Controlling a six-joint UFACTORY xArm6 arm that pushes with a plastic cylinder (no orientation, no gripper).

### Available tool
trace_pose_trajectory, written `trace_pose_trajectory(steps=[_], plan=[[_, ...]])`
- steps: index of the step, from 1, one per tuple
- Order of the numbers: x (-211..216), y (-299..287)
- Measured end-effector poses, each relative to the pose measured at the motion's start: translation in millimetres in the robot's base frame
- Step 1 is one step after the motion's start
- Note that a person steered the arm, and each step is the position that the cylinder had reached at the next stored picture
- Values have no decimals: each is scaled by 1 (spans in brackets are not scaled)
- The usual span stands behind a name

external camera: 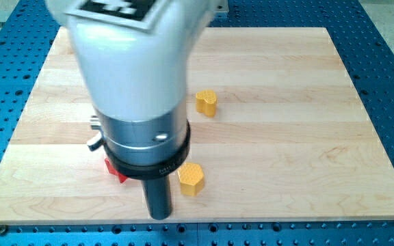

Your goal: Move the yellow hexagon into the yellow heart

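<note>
Resting on the surface (286, 137), our tip (159, 216) sits just left of the yellow hexagon (191, 178); there are no fingers, nothing held. An off-centre push could swing it past the yellow heart (206, 102) above. We count one hexagon, one heart, one half-hidden red block (115, 169).
</note>
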State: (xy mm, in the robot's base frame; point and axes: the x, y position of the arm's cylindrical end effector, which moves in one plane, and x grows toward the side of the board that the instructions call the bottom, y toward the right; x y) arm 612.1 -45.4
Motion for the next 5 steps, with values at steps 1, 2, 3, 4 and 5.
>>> trace_pose_trajectory(steps=[1,2,3,4,5], plan=[[-36,50],[-74,84],[-8,91],[-60,115],[-110,96]])
